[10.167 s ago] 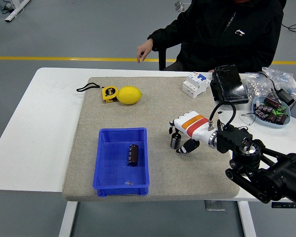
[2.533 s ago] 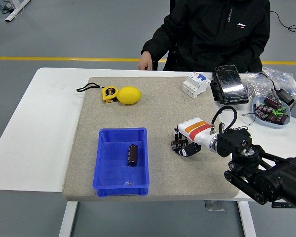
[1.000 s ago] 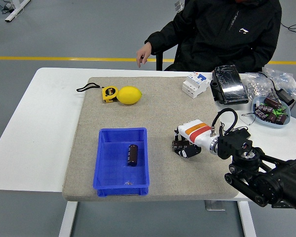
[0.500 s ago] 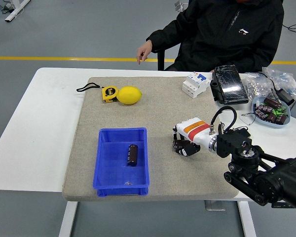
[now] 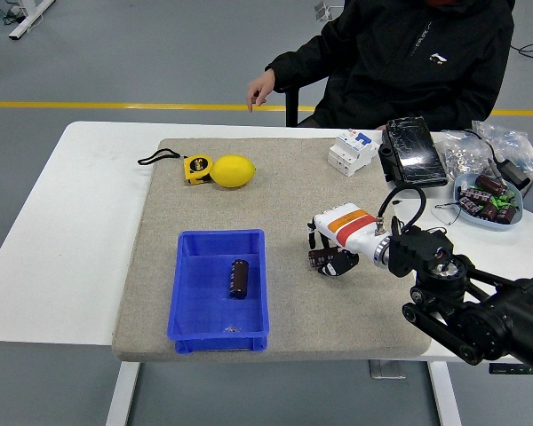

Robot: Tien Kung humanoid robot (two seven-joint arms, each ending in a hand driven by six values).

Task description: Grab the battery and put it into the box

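Battery (image 5: 317,256), a dark cylinder, held in the curled fingers of the right hand (image 5: 330,253) over the grey mat (image 5: 284,186), to the right of the blue box (image 5: 218,289) and apart from it. From left to right: tape measure (image 5: 196,169) and lemon (image 5: 233,171) touching at the mat's far left; the box near the front edge, with another dark battery (image 5: 239,278) already lying in it; the right hand pinching its battery, seemingly just clear of the mat, though contact cannot be ruled out; a white switch block (image 5: 353,152), a black device (image 5: 414,153) and a bowl of parts (image 5: 488,197) at far right. A person's hand (image 5: 259,89) hangs beyond the table's far edge. No left hand is visible. For a clean placement, lift enough to clear the box's near wall, travel left, and loosen the fingers only once the battery is over bare box floor beside the first.
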